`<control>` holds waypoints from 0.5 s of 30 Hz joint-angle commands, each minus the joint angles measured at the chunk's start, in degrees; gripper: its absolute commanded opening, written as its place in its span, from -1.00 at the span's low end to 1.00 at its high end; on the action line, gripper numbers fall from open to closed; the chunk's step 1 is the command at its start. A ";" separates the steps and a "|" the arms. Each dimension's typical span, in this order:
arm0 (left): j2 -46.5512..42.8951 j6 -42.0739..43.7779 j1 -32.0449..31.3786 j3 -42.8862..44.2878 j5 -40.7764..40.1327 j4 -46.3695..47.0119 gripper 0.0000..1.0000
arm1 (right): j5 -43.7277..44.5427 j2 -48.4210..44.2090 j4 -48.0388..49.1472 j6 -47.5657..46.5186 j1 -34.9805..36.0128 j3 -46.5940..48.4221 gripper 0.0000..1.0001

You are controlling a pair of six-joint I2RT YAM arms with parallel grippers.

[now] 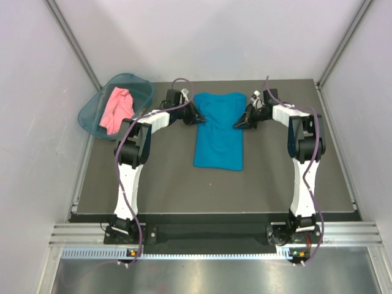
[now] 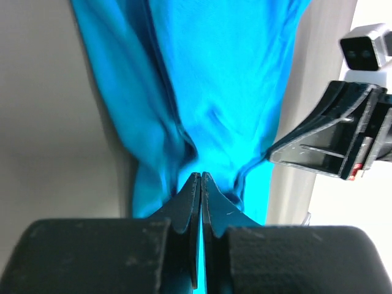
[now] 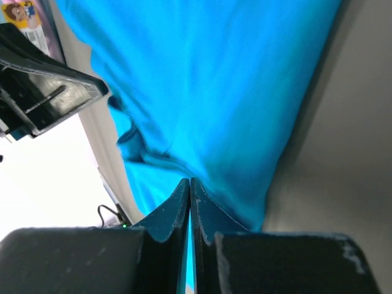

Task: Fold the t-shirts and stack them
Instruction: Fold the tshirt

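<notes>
Top external view, far left first: a teal basket (image 1: 139, 89) sits on the back corner of the bench (image 1: 165, 184), and the salmon-pink t-shirt (image 1: 116, 109) is heaped inside it, nobody on it. Moving along, the left pincer (image 1: 196, 116) is down at the left shoulder edge of the teal-blue t-shirt (image 1: 218, 144), which lies mid-bench with its hem toward the arm bases.

On the left wrist view that pincer (image 2: 201, 182) is squeezed tight, and the blue cloth puckers into its tips. Across the shirt, the right pincer (image 1: 239, 123) mirrors it at the other shoulder edge. Its own camera shows its tips (image 3: 189, 185) clamped together on blue fabric too.

I'd say this shirt is light and limp with no stiffness. It'll sag between the two grips and trail behind any lift. The shoulder corners look like the right hold for a fold toward the hem. With so small a pinch on thin cloth, it might slide free.
</notes>
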 commanded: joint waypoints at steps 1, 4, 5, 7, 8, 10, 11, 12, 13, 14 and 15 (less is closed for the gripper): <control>-10.01 3.24 0.05 -2.60 -1.87 -1.82 -0.92 | 1.32 -9.12 -3.22 -3.06 0.15 1.27 -0.95; -13.36 2.62 -0.39 -6.21 -1.26 -1.12 -0.92 | 1.06 -11.15 -1.81 -1.56 2.87 -0.32 -0.95; -14.41 1.31 -0.48 -7.70 -0.21 -0.77 -0.92 | 0.45 -11.24 -1.46 -1.30 3.92 -0.24 -0.94; -15.55 -3.32 -0.74 -10.25 1.02 4.20 -0.92 | -0.17 -11.33 0.20 0.72 6.91 -0.58 -0.94; -15.56 -5.18 -0.74 -13.39 2.85 6.94 -0.92 | -0.52 -11.33 2.04 1.60 7.88 -1.11 -0.94; -14.95 -8.26 -1.00 -16.57 3.22 10.47 -0.92 | -0.61 -10.98 3.72 3.62 9.99 -1.55 -0.94; -14.68 -8.37 -1.09 -17.11 3.05 10.57 -0.92 | -0.53 -10.98 4.68 4.24 10.69 -2.08 -0.94; -14.33 -8.28 -1.27 -17.64 2.35 10.57 -0.92 | -0.61 -10.54 5.82 5.29 11.74 -2.34 -0.94; -13.63 -8.10 -1.27 -17.99 1.91 10.22 -0.93 | -0.61 -10.28 6.53 5.73 12.36 -2.69 -0.94; -13.10 -8.02 -1.27 -18.69 1.73 10.05 -0.93 | -0.61 -9.93 6.63 5.91 12.89 -2.87 -0.93; -12.58 -7.84 -1.36 -18.87 1.56 9.61 -0.93 | -0.44 -9.49 6.71 5.91 13.77 -2.96 -0.94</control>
